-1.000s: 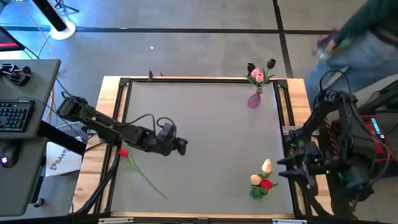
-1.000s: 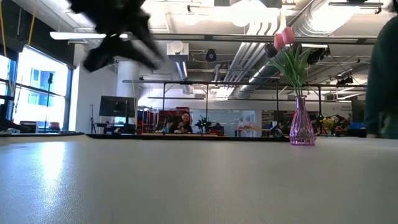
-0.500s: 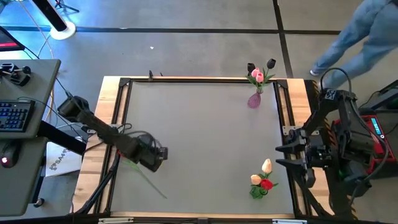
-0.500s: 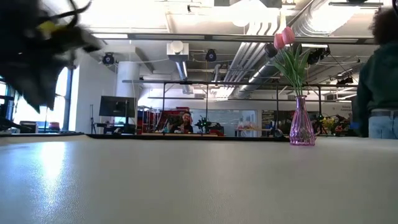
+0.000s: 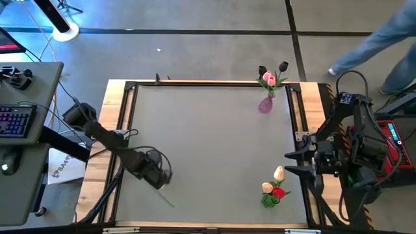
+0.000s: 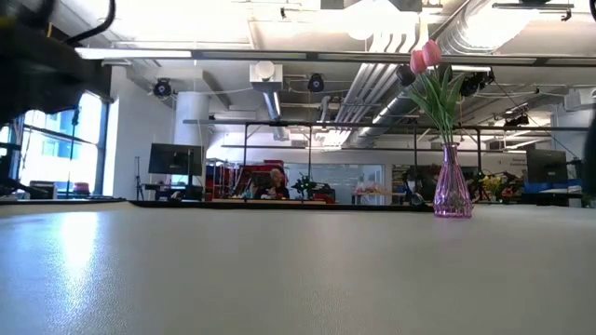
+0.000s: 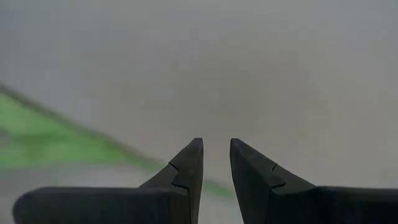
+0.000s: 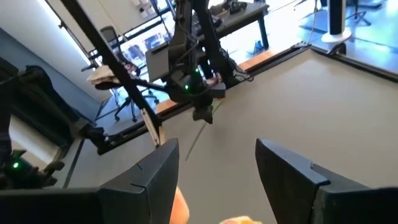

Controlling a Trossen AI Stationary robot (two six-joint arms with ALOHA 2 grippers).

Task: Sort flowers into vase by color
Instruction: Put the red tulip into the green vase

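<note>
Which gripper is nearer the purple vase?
Right. The right gripper waits at the right edge, short of the purple vase; the left gripper is across the table.

Grey concrete floor [image 5: 214, 52] crossed by a dark seam. Desk [image 5: 26, 140] with keyboard [image 5: 16, 121] at one side. Exposed ceiling ducts [image 6: 484, 37], bright window [image 6: 60, 135], distant monitor [image 6: 170, 159].

Pink and black tulips [image 5: 270, 77] stand in the far vase; cream, red ones [image 5: 275, 187] cluster near; one stem [image 5: 166, 200] lies flat.
</note>
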